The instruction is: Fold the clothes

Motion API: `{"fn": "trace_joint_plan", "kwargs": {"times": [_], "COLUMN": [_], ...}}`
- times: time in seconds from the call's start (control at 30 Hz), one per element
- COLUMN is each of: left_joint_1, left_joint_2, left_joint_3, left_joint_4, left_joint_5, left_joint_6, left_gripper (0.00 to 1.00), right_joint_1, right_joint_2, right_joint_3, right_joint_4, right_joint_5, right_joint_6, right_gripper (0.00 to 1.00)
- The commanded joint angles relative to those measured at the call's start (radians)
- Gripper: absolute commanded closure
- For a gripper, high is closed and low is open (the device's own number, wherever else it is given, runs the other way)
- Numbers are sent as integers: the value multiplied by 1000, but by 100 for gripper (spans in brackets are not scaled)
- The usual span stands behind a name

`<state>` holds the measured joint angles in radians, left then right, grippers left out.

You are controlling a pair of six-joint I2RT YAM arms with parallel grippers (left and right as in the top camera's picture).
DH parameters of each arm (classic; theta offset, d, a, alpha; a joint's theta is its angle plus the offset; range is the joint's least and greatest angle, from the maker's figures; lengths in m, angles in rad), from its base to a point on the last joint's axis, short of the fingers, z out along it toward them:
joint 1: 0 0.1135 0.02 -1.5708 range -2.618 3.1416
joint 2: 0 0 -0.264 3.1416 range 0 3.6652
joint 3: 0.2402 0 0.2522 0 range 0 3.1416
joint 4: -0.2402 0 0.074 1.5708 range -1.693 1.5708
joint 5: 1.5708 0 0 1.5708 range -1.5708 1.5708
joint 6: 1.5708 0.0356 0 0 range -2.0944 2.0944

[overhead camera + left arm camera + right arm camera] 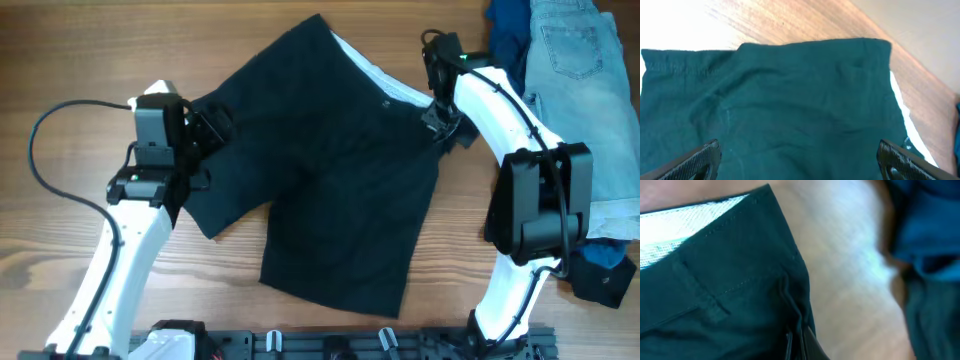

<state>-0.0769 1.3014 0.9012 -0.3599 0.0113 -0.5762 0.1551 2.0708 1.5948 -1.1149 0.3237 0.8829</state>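
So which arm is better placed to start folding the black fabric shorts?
Right, probably. The right gripper looks closed on the black fabric shorts at the waistband corner; the left gripper hovers open over a leg.

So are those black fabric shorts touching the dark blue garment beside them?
Apart. The right wrist view shows a strip of bare wooden table between the black fabric shorts and the dark blue garment.

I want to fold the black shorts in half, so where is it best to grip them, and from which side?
Probably at a corner of the waistband of the black shorts: the band is stitched, lined and flat, and its edge ends on the table. Come low from the far right, where that edge faces.
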Motion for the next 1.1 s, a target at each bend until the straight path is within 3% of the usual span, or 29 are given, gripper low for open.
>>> {"fn": "trace_joint_plan", "kwargs": {"times": [0.0, 0.07, 0.1, 0.13, 0.33, 0.43, 0.53, 0.63, 0.87, 1.07], "left_joint_1": [-11, -11, -11, -11, -11, -10, 4, 54, 183, 180], "left_joint_2": [40, 51, 54, 55, 55, 55, 72, 127, 352, 460], "left_joint_3": [1, 1, 1, 1, 3, 19, 78, 166, 317, 323], "left_joint_4": [-1, -1, 0, 0, 28, 43, 24, -58, -204, -210], "left_joint_5": [-17, -24, -27, -32, -36, -41, -75, -90, -80, -79], "left_joint_6": [23, 23, 23, 23, 119, 201, 311, 368, 467, 555], "left_gripper": [0, 0, 0, 0, 0, 0, 0, 0, 2, 9], "right_joint_1": [-5, -5, -5, -5, -5, -5, -5, -5, -5, -5], "right_joint_2": [-1, -3, -3, -5, -18, -33, -66, -93, -105, -105], "right_joint_3": [0, 3, 4, 10, 66, 102, 124, 130, 129, 129], "right_joint_4": [-66, -69, -69, -65, -46, -14, 82, 163, 232, 234], "right_joint_5": [39, 40, 39, 43, 37, -26, -208, -403, -539, -539], "right_joint_6": [150, 146, 138, 120, -84, -267, -542, -704, -782, -781], "right_gripper": [91, 76, 31, 0, 0, 0, 0, 0, 0, 0]}}
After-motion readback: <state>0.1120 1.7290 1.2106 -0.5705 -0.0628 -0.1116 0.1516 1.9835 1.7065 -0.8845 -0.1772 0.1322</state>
